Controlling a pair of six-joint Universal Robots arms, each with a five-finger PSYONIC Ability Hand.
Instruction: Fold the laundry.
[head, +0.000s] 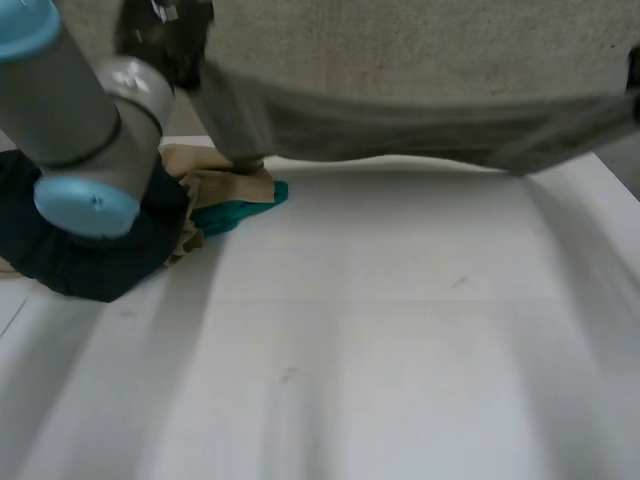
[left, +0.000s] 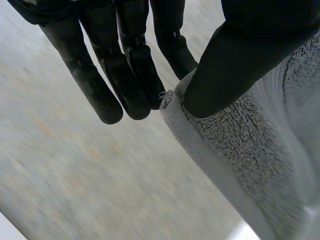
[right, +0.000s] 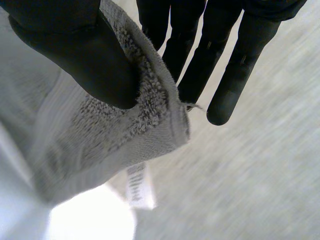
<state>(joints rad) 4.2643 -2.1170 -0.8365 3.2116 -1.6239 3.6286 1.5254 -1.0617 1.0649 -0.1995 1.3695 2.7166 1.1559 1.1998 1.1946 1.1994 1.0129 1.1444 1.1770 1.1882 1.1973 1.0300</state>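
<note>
Fingers (left: 102, 100) of left hand (left: 225, 70), right hand (right: 90, 65) pinching towel (right: 100, 140) corners, label (right: 136, 186) illegible

The raised towel (head: 420, 90) throws a soft shadow over the brightly lit table (head: 400, 350).

We take this for a robotics lab or test bench. We see a plain white table (head: 400, 350), lightly scuffed, and over it a machine arm (head: 70, 110) with grey joints and a light-blue cap (head: 85, 205). The black mechanical left hand (left: 132, 65) and right hand (right: 245, 55) each pinch a corner of a grey towel (head: 420, 70) between thumb and fingers. At the table's left side we see a small heap of laundry: a navy garment (head: 90, 260), a tan cloth (head: 215, 185), a teal cloth (head: 240, 212)
</note>
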